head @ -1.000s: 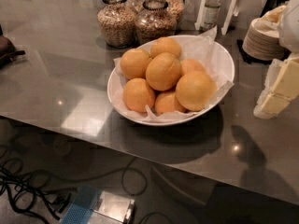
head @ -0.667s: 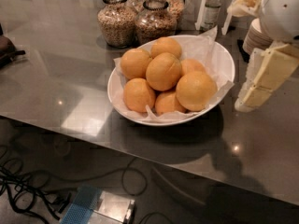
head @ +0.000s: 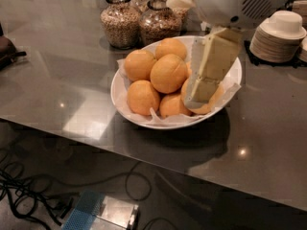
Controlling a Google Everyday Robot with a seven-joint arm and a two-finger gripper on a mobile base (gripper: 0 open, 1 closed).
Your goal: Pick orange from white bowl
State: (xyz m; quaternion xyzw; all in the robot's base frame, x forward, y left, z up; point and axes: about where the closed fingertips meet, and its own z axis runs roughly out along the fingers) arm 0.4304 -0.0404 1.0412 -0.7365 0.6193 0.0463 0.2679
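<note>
Hanging over the right side of the white bowl [head: 114,91], the claw [head: 196,101] is slanting down from upper right to lower left, and I cannot tell whether it is wide or narrow. The orange [head: 216,101] is sitting in the bowl's right front, mostly hiding behind the claw tip and peeking out on both sides of it. It is lying directly under or just behind the tip, and the coming move is likely carrying the claw further left over the bowl. Being round, it is offering no preferred grip axis. Neighbouring oranges are crowding its left side. The bowl is resting on the desk [head: 57,80].
</note>
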